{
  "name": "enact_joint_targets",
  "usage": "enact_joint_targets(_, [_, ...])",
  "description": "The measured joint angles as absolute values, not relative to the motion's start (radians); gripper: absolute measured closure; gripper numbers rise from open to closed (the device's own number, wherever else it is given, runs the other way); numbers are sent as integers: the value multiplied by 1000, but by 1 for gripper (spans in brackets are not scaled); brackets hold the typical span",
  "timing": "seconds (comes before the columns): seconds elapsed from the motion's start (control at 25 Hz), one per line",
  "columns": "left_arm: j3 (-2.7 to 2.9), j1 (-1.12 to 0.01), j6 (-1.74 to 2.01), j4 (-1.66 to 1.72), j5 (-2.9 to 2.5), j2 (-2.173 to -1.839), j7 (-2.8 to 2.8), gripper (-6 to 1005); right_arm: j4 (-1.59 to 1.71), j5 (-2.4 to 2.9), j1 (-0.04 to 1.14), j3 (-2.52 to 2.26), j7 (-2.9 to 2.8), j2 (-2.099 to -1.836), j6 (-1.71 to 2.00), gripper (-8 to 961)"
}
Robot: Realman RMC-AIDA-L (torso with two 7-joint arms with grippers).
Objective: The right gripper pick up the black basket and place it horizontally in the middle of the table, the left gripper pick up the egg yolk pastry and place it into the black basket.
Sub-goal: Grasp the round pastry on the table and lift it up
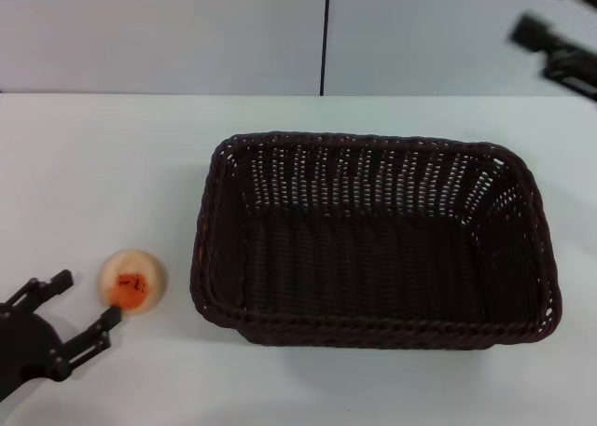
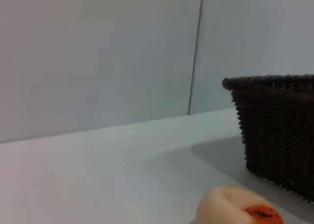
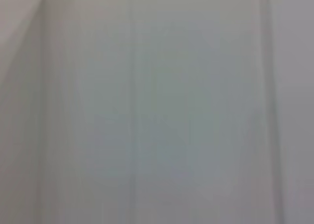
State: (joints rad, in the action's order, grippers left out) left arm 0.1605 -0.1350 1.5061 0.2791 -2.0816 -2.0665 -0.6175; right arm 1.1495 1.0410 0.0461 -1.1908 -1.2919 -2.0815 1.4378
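Note:
The black basket (image 1: pixel 373 244) stands upright and empty on the white table (image 1: pixel 103 174), its long side running left to right, a little right of the middle. It also shows in the left wrist view (image 2: pixel 277 126). The egg yolk pastry (image 1: pixel 132 281) lies on the table left of the basket, and in the left wrist view (image 2: pixel 240 208) it is close in front. My left gripper (image 1: pixel 86 301) is open at the front left, just beside the pastry, with one fingertip (image 1: pixel 112 318) at the pastry's near edge. My right gripper (image 1: pixel 550 11) is raised at the far right, open and empty.
A grey wall with a dark vertical seam (image 1: pixel 326 34) stands behind the table. The right wrist view shows only this blank wall. Bare table lies between the pastry and the basket's left rim.

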Motion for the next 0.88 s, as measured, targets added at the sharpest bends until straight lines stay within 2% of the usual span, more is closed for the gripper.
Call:
enact_joint_targets(0.2, [157, -165, 1463, 233, -2075, -2067, -576, 222, 936, 952, 57, -1105, -1222, -2081, 1547, 187])
enact_joint_targets(0.68, [182, -193, 1420, 183, -2073, -2068, -485, 225, 736, 948, 65, -983, -1169, -2079, 1631, 186])
enact_joint_targets(0.88, [145, -190, 1475, 175, -2072, -2066, -457, 296, 609, 944, 89, -918, -1097, -2079, 1654, 186])
